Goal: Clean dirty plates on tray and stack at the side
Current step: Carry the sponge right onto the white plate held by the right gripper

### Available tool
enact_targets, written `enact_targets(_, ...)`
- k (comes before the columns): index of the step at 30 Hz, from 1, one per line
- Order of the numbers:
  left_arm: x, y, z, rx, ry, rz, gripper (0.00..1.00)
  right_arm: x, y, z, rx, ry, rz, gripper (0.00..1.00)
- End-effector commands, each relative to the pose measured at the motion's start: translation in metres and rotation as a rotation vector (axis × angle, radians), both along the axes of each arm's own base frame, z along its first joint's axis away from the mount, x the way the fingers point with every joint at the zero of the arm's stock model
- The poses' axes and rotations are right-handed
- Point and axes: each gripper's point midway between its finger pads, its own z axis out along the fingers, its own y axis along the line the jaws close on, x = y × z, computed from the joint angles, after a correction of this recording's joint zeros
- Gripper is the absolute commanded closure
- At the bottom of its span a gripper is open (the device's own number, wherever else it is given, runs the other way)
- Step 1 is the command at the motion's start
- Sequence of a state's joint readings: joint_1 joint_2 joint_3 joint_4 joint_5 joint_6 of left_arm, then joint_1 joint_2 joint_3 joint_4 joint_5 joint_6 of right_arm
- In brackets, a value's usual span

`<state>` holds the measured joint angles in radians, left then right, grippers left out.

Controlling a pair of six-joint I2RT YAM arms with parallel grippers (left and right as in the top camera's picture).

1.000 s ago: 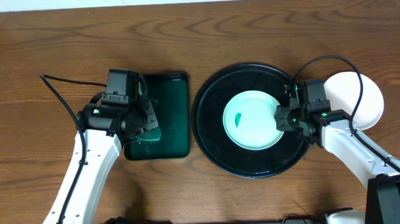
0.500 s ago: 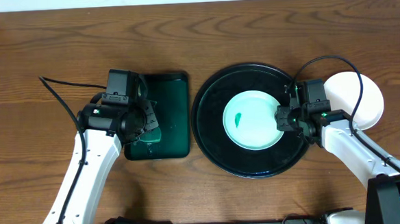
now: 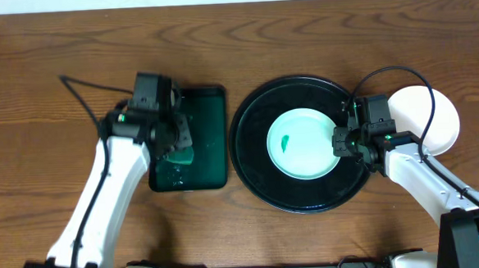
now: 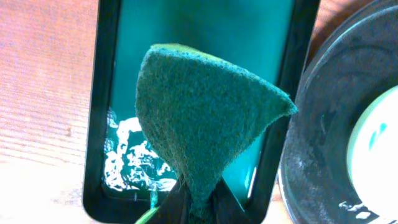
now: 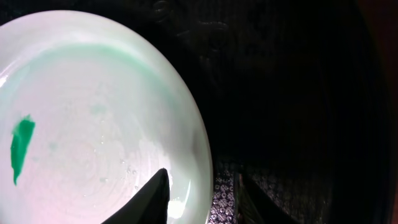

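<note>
**Mara:** Where was the dirty plate?

**Jon:** One round, shallow, pale-mint plate [image 3: 310,151] lay in the middle of the large round glossy black tray [image 3: 248,150]. It had a small green smear [image 3: 285,142] on its left half.

**Mara:** And the claws?

**Jon:** The left claw [image 4: 200,204] was pinched tight on a coarse green scouring pad [image 4: 205,118]. It hung over the rectangular dark green tray [image 3: 209,111], which had white foam [image 4: 127,162] in one corner. The right claw [image 5: 202,186] sat at the plate's right edge, jaws fairly narrow, with one finger over the rim and one outside it. I couldn't tell whether it actually gripped.

**Mara:** What did the next move turn on?

**Jon:** Direction, I'd say. The plate lay to the right of the pad, across two tray rims that stood just beside each other. The smear was on the side facing the left arm. A round plate has no long axis, so heading mattered less than reach. The right arm was nearer, so I judged it suited to steadying the plate while the left wiped.

**Mara:** The stack?

**Jon:** White crockery [image 3: 444,119] rested on the wooden tabletop [image 3: 300,32] just right of the black tray, partly under the right arm. I couldn't count how many pieces.
</note>
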<state>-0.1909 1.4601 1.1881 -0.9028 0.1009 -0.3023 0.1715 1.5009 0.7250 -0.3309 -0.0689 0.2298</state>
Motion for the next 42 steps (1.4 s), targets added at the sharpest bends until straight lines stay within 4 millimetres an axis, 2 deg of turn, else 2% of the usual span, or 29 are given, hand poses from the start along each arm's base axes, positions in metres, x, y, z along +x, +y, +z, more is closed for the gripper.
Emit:
enact_targets(1,0.027,-0.004,0.021,0.026,-0.018,-0.051,0.93,-0.001,-0.004,-0.008,-0.012,0.02,-0.028,0.69)
enact_targets(3,0.034,-0.005,0.017,0.031,0.005,-0.055,0.93,0.001,-0.003,-0.011,-0.006,0.023,-0.032,0.71)
enact_targets(5,0.04,-0.006,0.005,0.035,0.033,-0.055,0.93,0.002,-0.001,-0.01,0.002,0.019,-0.028,0.92)
enact_targets(9,0.038,-0.01,-0.005,0.041,0.066,-0.066,0.93,0.001,-0.001,-0.01,0.009,0.023,-0.043,0.96)
enact_targets(13,0.036,-0.021,-0.005,0.042,0.065,-0.097,0.93,0.001,-0.001,-0.012,0.012,0.028,-0.044,0.91)
enact_targets(16,0.035,-0.03,-0.005,0.041,0.055,-0.122,0.92,-0.001,0.004,-0.013,0.036,0.037,-0.031,0.81)
enact_targets(18,0.036,-0.04,-0.004,0.039,0.04,-0.148,0.93,-0.002,0.008,-0.014,0.058,0.047,-0.02,0.82)
enact_targets(21,0.037,-0.047,-0.003,0.035,0.029,-0.161,0.93,-0.002,0.008,-0.015,0.058,0.049,-0.02,0.92)
enact_targets(25,0.035,-0.056,-0.003,0.03,0.024,-0.172,0.93,-0.004,0.016,-0.013,0.101,0.056,0.001,0.93)
enact_targets(30,0.031,-0.073,-0.002,0.026,0.015,-0.209,0.93,-0.005,0.026,-0.011,0.154,0.059,0.028,0.87)
enact_targets(34,0.032,-0.085,0.0,0.009,-0.003,-0.206,0.93,-0.005,0.03,-0.01,0.176,0.061,0.038,0.86)
enact_targets(42,0.034,-0.117,0.006,-0.04,-0.058,-0.207,0.93,-0.01,0.045,-0.006,0.256,0.077,0.078,0.74)
